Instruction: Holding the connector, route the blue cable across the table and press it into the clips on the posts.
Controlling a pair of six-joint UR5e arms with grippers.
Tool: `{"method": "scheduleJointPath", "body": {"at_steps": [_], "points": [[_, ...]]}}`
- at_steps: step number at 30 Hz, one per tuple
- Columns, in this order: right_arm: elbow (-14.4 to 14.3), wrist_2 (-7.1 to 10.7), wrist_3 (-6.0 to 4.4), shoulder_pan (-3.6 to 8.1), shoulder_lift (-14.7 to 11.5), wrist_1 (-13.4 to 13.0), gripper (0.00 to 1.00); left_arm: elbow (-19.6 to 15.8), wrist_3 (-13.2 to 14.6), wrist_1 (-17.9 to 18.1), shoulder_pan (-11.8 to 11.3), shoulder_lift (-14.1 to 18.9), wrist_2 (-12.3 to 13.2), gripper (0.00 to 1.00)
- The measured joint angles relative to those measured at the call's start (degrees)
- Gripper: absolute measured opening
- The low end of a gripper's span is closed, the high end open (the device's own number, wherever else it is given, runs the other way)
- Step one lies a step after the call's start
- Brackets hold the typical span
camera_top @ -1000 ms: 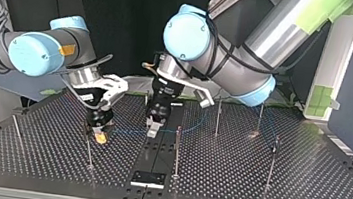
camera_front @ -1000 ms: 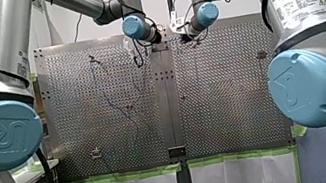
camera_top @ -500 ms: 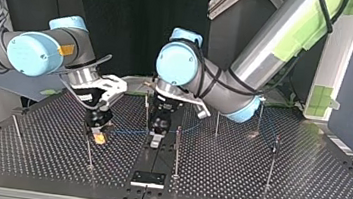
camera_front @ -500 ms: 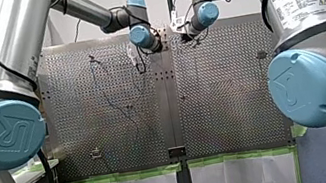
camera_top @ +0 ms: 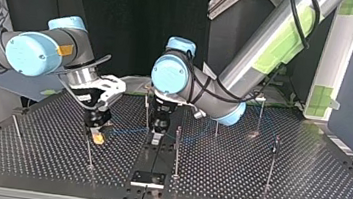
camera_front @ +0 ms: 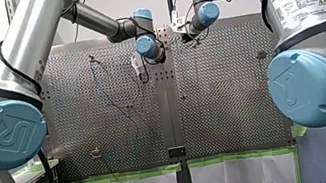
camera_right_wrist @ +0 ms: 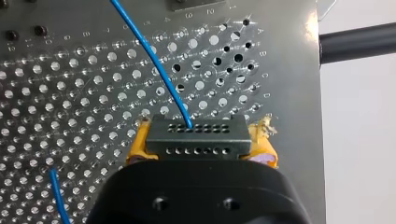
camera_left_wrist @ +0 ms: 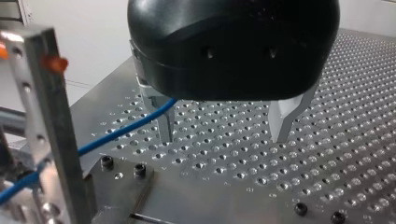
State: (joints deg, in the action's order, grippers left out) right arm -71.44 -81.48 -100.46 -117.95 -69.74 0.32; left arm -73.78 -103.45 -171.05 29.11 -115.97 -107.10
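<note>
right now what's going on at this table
My right gripper is shut on the black connector, and the blue cable runs out of it across the perforated table. My left gripper hangs open just above the table, near a post, with the cable passing beside one metal finger.

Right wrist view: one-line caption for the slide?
My right gripper, yellow pads shut on the black connector, blue cable trailing over the perforated table.

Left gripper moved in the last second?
Yes. My left gripper dropped toward the table and edged nearer the centre post, top view.
</note>
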Motion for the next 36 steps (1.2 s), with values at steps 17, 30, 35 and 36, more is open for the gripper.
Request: {"method": "scheduleJointPath", "body": {"at_steps": [17, 30, 35, 36], "points": [[0.00, 0.00, 0.16, 0.28, 0.08, -0.02, 0.00, 2.48, 0.50, 3.87, 0.69, -0.08, -4.75, 0.12], [-0.03, 0.00, 0.24, 0.52, 0.15, -0.04, 0.00, 2.71, 0.46, 3.77, 0.90, -0.08, -5.27, 0.00], [-0.04, 0.00, 0.25, 0.56, 0.16, 0.01, 0.00, 2.71, 0.38, 3.55, 1.04, -0.05, -5.18, 0.00], [-0.04, 0.00, 0.25, 0.56, 0.16, 0.02, 0.00, 2.71, 0.37, 3.52, 1.06, -0.04, -5.15, 0.00]]}}
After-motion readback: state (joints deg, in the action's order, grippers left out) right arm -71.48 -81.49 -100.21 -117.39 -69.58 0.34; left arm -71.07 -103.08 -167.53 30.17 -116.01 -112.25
